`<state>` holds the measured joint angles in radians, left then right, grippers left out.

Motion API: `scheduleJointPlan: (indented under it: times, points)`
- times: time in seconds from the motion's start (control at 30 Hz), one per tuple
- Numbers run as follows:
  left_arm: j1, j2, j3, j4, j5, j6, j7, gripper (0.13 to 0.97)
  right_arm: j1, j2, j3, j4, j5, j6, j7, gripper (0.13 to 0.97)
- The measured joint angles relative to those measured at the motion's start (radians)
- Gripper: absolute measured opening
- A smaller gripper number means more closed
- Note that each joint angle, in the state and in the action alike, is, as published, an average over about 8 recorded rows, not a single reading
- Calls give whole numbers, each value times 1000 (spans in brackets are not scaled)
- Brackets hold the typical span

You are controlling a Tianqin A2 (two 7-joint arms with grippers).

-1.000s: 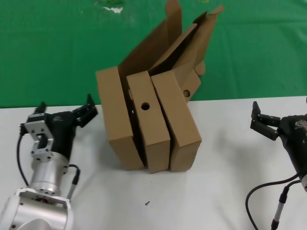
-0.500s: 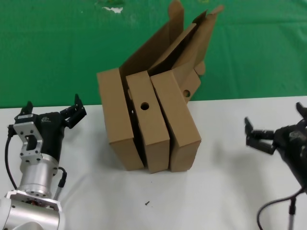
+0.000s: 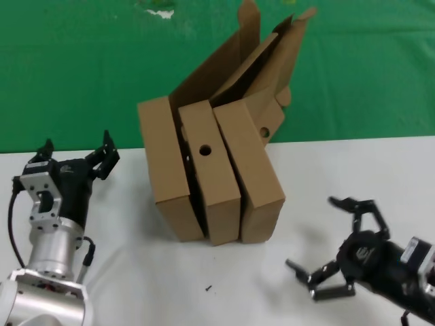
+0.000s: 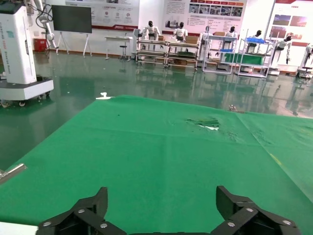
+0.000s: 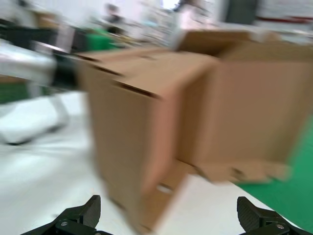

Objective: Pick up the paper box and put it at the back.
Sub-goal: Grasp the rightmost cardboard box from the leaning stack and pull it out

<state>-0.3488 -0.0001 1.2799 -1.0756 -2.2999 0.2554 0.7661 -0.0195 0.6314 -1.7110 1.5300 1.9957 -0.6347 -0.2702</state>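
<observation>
The left arm stands upright at the near left, its pincer raised with fingers spread wide and nothing between them. The right arm reaches in low from the near right, wrist turned inward, its pincer splayed open just above the counter.

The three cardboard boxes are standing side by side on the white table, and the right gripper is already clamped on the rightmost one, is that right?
Not quite. The three boxes do stand side by side on the white table, but the head view shows the right gripper open and apart from the paper box, low on the table to its right, holding nothing.
</observation>
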Motion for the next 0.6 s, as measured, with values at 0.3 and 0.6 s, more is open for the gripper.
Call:
scheduleJointPlan:
  times: [0.3, 0.6]
  points:
    - [0, 0, 0, 0, 3, 0, -3, 679, 160, 14, -73, -158, 66, -319, -143, 957]
    - [0, 0, 0, 0, 3, 0, -3, 462, 306, -7, -120, -321, 30, -486, -188, 905]
